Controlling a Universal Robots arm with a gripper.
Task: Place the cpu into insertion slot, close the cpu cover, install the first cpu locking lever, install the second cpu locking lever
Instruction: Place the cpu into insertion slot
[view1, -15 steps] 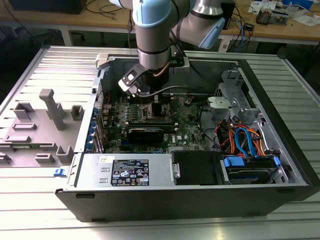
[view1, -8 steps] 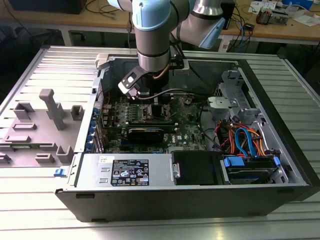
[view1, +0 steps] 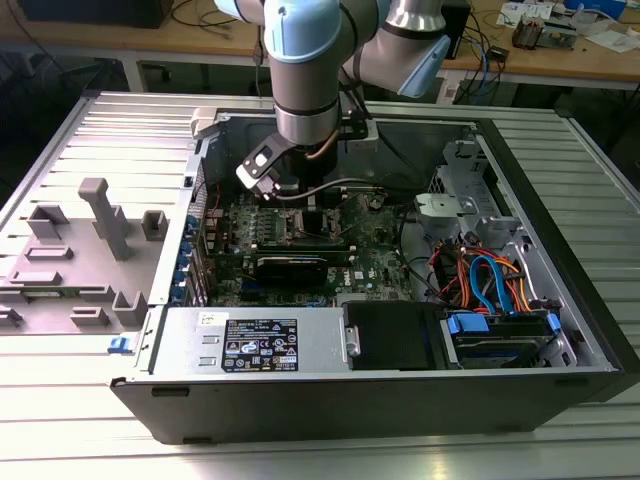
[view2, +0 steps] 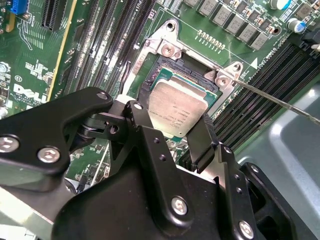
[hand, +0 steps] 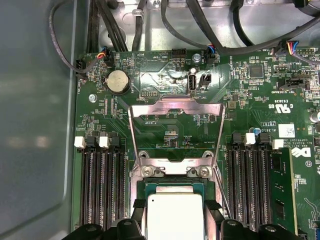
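The cpu (view2: 177, 110), a small square chip with a silver-grey top, lies tilted over the insertion slot (view2: 172, 65), whose dark frame shows around its far edge. My gripper (view2: 170, 122) has a black finger against each of two opposite sides of the chip, shut on it. In the first wrist view the cpu (hand: 172, 217) sits between the fingertips (hand: 139, 204) above the slot. The cpu cover (hand: 175, 106) stands flipped open beyond the slot, the green board visible through its cut-out. A thin wire locking lever (view2: 270, 97) sticks out free beside the socket. In the exterior view the gripper (view1: 300, 200) hangs over the board.
Long black memory slots (hand: 102, 185) flank the socket on both sides. The board lies inside an open computer case (view1: 560, 250), with a power supply (view1: 260, 345) in front and bundled drive cables (view1: 490, 280) at the exterior view's right. A grey fixture tray (view1: 90, 250) sits at its left.
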